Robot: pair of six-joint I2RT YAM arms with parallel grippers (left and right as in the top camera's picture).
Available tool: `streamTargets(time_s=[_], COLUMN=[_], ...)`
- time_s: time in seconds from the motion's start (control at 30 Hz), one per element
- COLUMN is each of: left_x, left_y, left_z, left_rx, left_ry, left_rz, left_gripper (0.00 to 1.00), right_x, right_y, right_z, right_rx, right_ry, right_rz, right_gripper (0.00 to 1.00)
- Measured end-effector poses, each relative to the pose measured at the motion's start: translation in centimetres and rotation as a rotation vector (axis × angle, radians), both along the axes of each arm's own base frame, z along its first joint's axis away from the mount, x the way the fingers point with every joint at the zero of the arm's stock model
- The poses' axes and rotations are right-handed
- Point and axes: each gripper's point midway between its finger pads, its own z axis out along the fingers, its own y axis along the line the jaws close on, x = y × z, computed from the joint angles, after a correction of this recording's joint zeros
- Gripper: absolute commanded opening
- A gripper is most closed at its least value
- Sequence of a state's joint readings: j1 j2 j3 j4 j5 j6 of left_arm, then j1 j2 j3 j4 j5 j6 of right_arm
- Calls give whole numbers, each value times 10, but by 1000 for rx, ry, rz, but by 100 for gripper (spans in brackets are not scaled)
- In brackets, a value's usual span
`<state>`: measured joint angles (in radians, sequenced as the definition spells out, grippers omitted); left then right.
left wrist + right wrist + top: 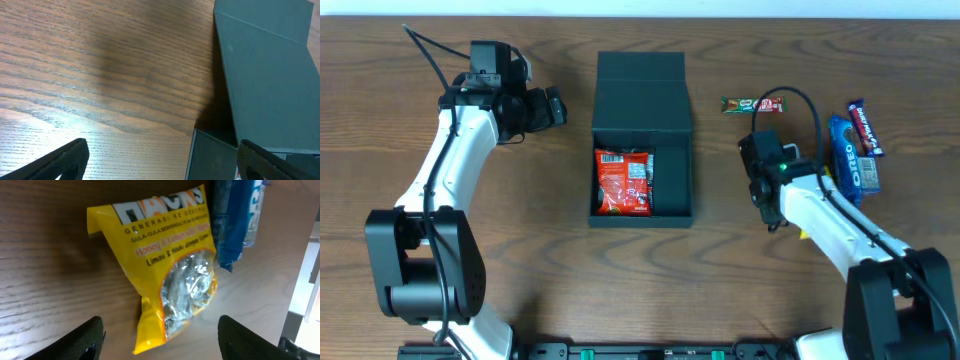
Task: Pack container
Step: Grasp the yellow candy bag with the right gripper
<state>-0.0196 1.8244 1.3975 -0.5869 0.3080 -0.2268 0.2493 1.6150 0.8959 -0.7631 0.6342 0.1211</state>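
Observation:
The container, a dark teal box, stands open in the middle of the table with its flap lid folded back at the far end. A red snack packet lies inside its near part. My left gripper hovers open to the left of the lid; in the left wrist view the left gripper has the container off to its right. My right gripper is open above a yellow candy packet, whose lower corner lies between the fingers without touching them. In the overhead view the right gripper is right of the container.
A blue cookie pack and a dark chocolate bar lie at the right. A green and red bar lies behind the right wrist. The blue pack touches the yellow packet's far right side.

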Motion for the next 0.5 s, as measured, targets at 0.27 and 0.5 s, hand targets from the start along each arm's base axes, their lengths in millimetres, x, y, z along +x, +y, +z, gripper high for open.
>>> streamTargets(time_s=[0.27, 0.5], left_x=[0, 0], left_y=[0, 0], left_z=[0, 0], left_rx=[7, 8], left_ry=[-4, -5], left_rz=[-13, -16], left_gripper=[95, 95], right_x=[-1, -3], right_y=[-6, -15], right_z=[-27, -38], right_rx=[-40, -112], right_ry=[68, 111], right_rz=[5, 7], right_gripper=[69, 15])
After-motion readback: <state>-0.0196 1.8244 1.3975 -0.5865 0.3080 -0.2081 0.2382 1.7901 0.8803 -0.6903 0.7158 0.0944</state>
